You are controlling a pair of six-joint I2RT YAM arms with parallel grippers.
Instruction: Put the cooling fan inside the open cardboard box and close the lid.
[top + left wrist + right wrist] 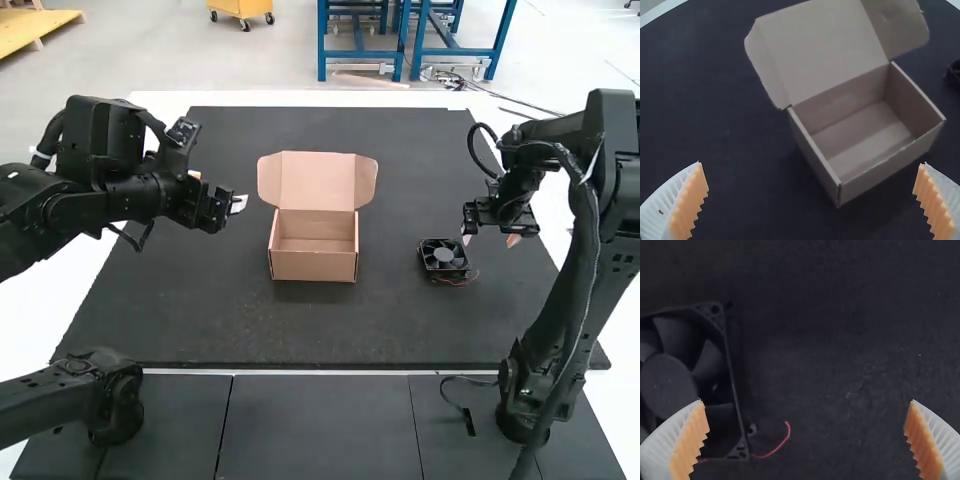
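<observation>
My right claw, spread wide, hangs off-centre above the cooling fan, which lies flat toward the right edge of the desk. If I close here I may clip one frame edge or snag its red wire. The left claw gapes too.

Overhead, wrist close-ups; common box

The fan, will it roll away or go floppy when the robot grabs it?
Probably not. The fan lies flat on the mat and has a square frame, so it likely won't roll. The frame looks like hard plastic, so probably stiff and light. Its thin red wire may dangle and snag.
</observation>
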